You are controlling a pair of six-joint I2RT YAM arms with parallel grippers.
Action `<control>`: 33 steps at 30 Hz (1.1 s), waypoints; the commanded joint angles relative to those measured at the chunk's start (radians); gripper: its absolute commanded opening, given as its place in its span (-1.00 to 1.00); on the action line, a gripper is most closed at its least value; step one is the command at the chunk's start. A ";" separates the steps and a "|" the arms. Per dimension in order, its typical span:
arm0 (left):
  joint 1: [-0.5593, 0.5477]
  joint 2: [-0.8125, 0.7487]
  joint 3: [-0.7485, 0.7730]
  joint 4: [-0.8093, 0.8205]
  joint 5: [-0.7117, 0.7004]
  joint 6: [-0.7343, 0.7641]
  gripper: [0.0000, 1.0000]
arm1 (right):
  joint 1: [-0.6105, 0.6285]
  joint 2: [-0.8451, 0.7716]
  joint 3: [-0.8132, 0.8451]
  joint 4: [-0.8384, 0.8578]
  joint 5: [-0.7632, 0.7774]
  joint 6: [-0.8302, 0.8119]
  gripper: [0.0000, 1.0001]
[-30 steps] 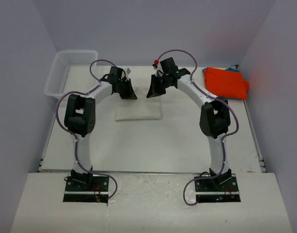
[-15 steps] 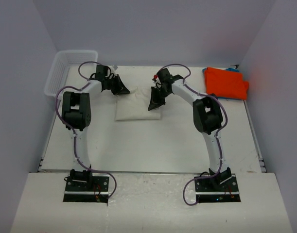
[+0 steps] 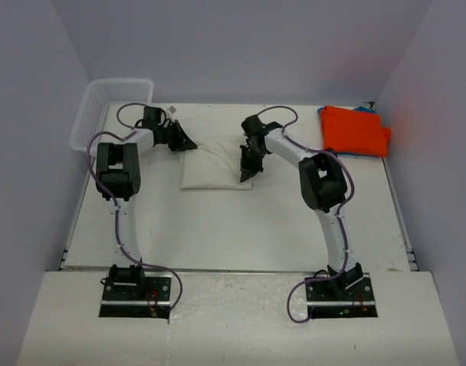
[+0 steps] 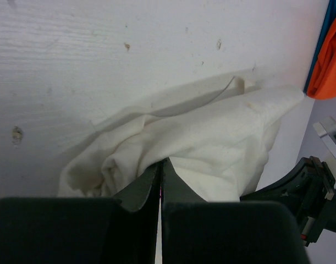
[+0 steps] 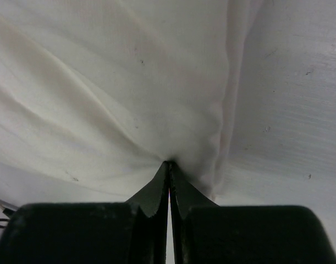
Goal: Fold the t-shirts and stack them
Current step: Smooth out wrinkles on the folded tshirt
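The cream t-shirt [image 3: 216,162] lies folded in a rectangle on the table at the middle back. My left gripper [image 3: 188,145] is low at its far-left corner and shut on a bunched fold of the cream cloth [image 4: 211,137]. My right gripper [image 3: 246,177] is at its near-right edge and shut on the cream cloth [image 5: 129,99], which puckers at the fingertips. The orange t-shirt [image 3: 355,130] lies folded at the far right, with a blue edge [image 3: 364,109] showing behind it. Both also show in the left wrist view, orange [image 4: 331,66] and blue [image 4: 320,49].
A white mesh basket [image 3: 103,114] stands at the far left corner. The white table [image 3: 217,229] runs between the side walls. My right arm's black wrist [image 4: 302,187] shows close beside the cream shirt in the left wrist view.
Both grippers came down onto the table. The left moved to the shirt's far-left corner, the right toward me along its right edge. More of the cream shirt now shows flat.
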 commanded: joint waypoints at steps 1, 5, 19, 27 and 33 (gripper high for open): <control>0.060 0.022 0.058 0.038 0.018 -0.009 -1.00 | 0.012 -0.025 -0.076 -0.038 0.103 0.006 -1.00; 0.094 0.047 0.146 0.020 0.055 0.004 -1.00 | 0.012 -0.045 -0.116 -0.023 0.114 0.004 -1.00; -0.060 -0.337 -0.042 -0.067 -0.035 0.079 -1.00 | 0.038 -0.211 -0.153 0.066 0.140 -0.083 -1.00; -0.156 -0.472 -0.257 -0.101 -0.090 0.102 -1.00 | 0.037 -0.234 -0.010 0.037 0.156 -0.169 -0.06; -0.162 -0.535 -0.365 -0.167 -0.175 0.129 -1.00 | 0.001 -0.141 0.175 -0.040 0.178 -0.209 0.41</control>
